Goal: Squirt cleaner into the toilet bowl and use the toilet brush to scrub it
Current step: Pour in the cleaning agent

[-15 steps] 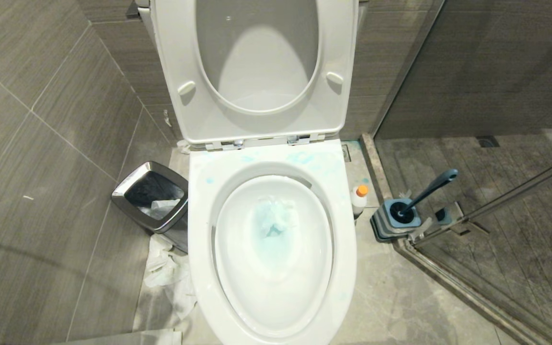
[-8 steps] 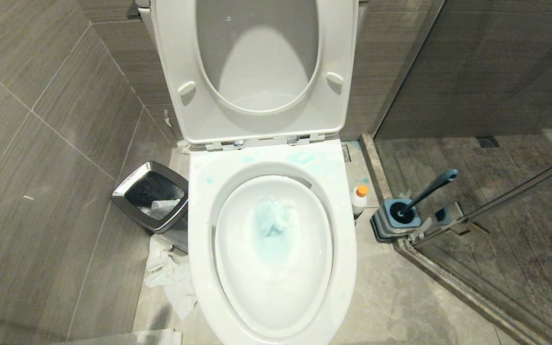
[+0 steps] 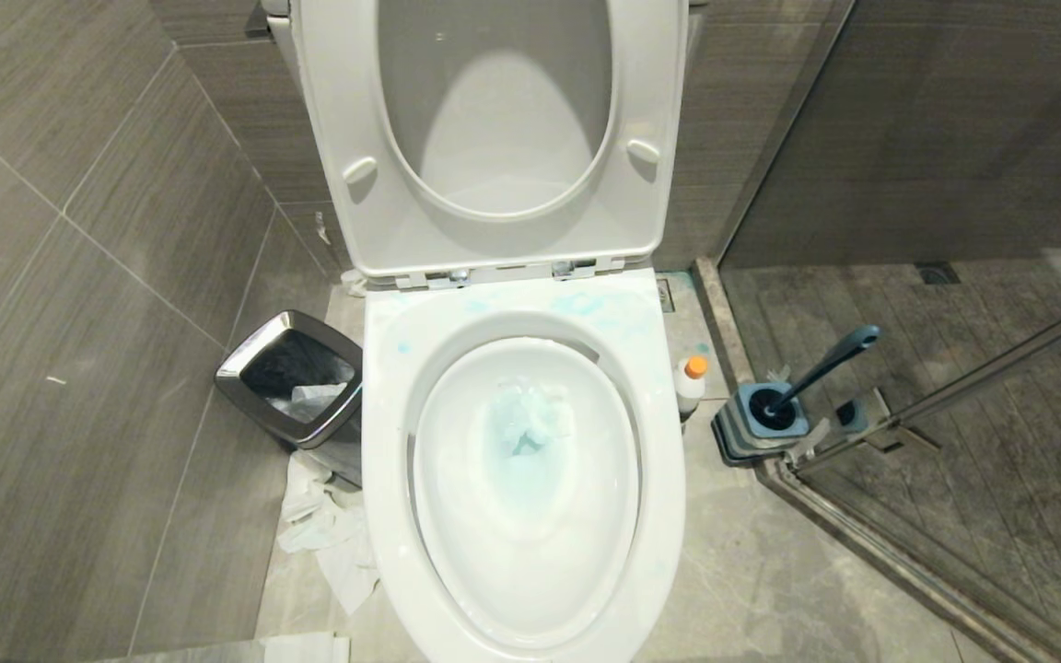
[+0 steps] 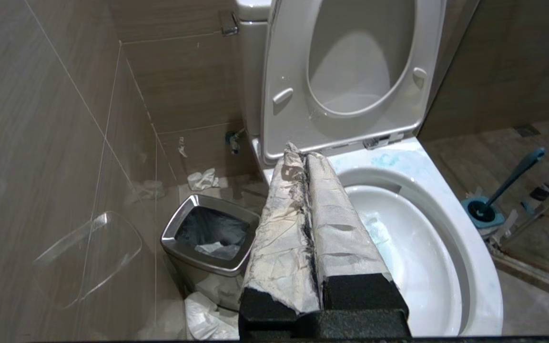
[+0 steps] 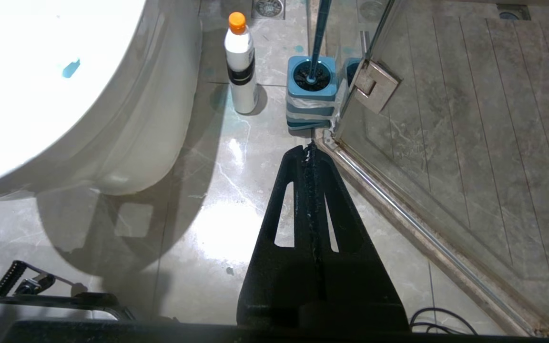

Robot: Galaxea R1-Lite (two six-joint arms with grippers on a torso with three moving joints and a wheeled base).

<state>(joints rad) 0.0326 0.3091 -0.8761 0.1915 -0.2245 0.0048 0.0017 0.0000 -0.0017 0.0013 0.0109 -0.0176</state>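
Note:
The white toilet bowl [image 3: 383, 414] stands open, seat and lid raised. Pale blue smears mark its rim, and a blue-tinted wad of tissue [image 3: 526, 419] lies inside. On the floor to its right stands the cleaner [image 3: 692, 382], a white bottle with an orange cap. Beyond that, the toilet brush [image 3: 825, 364] leans in its square holder [image 3: 756, 428]. Neither gripper is in the head view. My left gripper [image 4: 300, 152], its fingers wrapped in white, is shut and empty short of the bowl, pointing toward its left rim [image 4: 398, 162]. My right gripper [image 5: 310, 150] is shut and empty low above the floor, pointing at the holder [image 5: 310, 95] and cleaner [image 5: 240, 62].
A steel-rimmed waste bin [image 3: 291, 387] stands close against the bowl's left side, with crumpled tissue [image 3: 328, 534] on the floor before it. A tiled wall closes the left. A glass shower door and its metal threshold [image 3: 862, 534] run along the right, just behind the brush holder.
A faint shadow on the lower-left wall and floor has faded out of the head view. The bowl, cleaner and brush have not moved.

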